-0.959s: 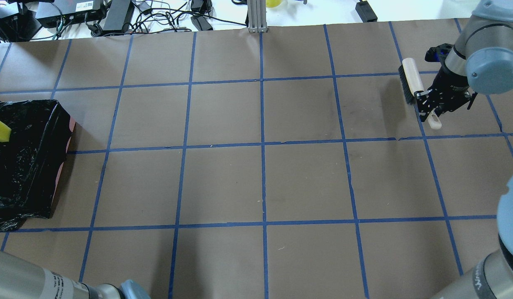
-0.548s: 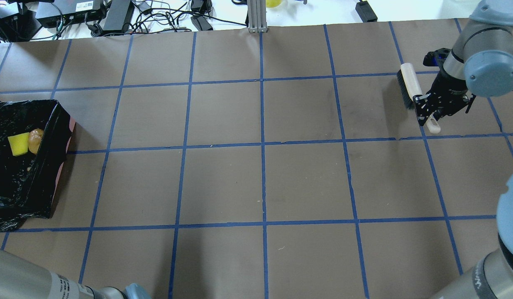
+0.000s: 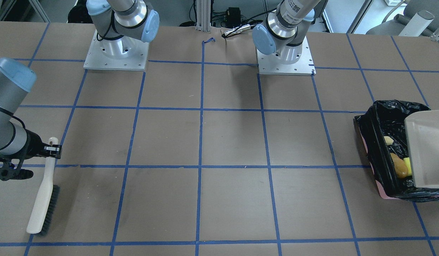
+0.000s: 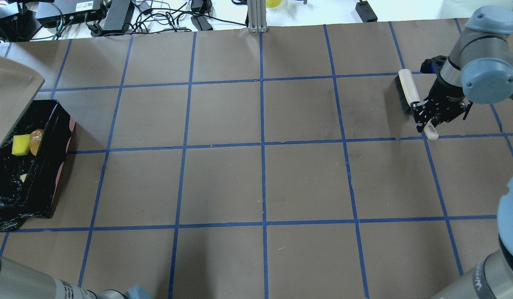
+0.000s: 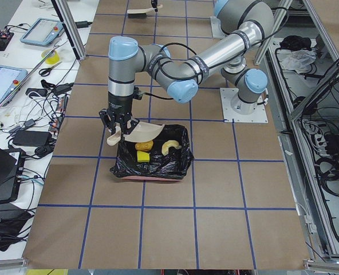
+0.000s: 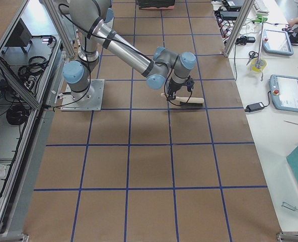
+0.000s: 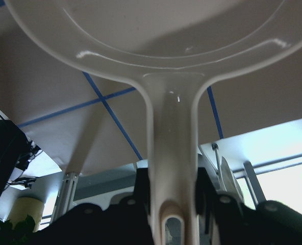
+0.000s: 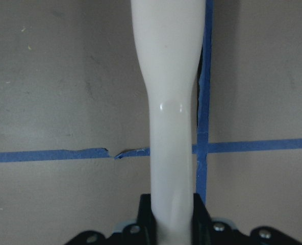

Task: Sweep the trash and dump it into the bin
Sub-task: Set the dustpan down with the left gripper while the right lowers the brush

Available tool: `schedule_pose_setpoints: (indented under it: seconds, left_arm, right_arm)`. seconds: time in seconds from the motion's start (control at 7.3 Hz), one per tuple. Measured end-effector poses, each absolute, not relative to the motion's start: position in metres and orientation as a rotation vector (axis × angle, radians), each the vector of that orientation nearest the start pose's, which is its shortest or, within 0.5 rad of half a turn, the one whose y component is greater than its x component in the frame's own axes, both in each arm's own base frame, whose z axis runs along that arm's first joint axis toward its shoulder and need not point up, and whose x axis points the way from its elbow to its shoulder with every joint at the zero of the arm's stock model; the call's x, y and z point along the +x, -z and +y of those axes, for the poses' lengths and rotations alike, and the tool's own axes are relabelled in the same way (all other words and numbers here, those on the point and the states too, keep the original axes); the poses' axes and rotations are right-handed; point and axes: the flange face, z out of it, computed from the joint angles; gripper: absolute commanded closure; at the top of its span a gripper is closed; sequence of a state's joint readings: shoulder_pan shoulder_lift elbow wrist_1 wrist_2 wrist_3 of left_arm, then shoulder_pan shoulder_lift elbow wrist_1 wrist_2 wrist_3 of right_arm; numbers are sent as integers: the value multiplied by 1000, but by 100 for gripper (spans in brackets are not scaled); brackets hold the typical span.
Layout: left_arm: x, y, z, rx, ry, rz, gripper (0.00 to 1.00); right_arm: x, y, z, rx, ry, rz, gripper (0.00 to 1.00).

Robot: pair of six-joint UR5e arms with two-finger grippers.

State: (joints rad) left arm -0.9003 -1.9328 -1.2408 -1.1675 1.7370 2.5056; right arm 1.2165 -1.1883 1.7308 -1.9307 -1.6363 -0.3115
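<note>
The bin (image 4: 45,174), lined with a black bag, stands at the table's left end and also shows in the front view (image 3: 374,142). Inside it lie the yellow sponge wedge (image 4: 20,145), a golden pastry (image 4: 35,139) and another pale piece (image 3: 389,140). My left gripper (image 7: 172,189) is shut on the handle of the beige dustpan (image 4: 9,99), which hangs tilted over the bin's far side. My right gripper (image 4: 426,118) is shut on the handle of the brush (image 4: 407,89), low over the far right of the table.
The brown paper table carries a blue tape grid. Cables and electronics (image 4: 115,16) and a metal post (image 4: 256,16) lie past the far edge. The two arm bases (image 3: 116,53) (image 3: 285,53) stand at the robot's side.
The sponge and a pastry have dropped into the bin. The dustpan has swung into the overhead view above the bin. The right gripper with the brush has shifted slightly.
</note>
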Motion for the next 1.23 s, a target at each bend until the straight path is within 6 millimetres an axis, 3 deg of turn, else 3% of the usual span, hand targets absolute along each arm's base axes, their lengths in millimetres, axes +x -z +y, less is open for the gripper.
schedule_pose_setpoints:
  seconds: [0.14, 0.27, 0.41, 0.68, 0.82, 0.96, 1.1, 1.23]
  left_arm:
    - [304, -481, -608, -2619, 160, -2245, 100]
    - [272, -466, -622, -2513, 70, -2286, 100]
    - [232, -450, -635, -2433, 28, -2308, 100]
    - [139, -418, -657, -2335, -2, -2314, 100]
    - [96, -400, -666, -2284, -20, -2317, 100]
    - [60, -379, -674, -2217, -43, -2322, 100]
    - [33, -350, -680, -2175, -40, -2300, 100]
    - [19, -321, -686, -2164, -29, -2276, 100]
  right_arm:
    - [-81, -237, -583, 56, -309, 3129, 42]
    - [-81, -236, -583, 55, -312, 3129, 13]
    - [-81, -237, -583, 55, -309, 3130, 0]
    - [-83, -249, -587, 58, -279, 3141, 0]
    - [-84, -269, -591, 60, -260, 3148, 0]
    - [-83, -301, -590, 64, -247, 3149, 0]
    - [-78, -348, -581, 69, -227, 3149, 0]
    - [-70, -392, -568, 69, -180, 3160, 0]
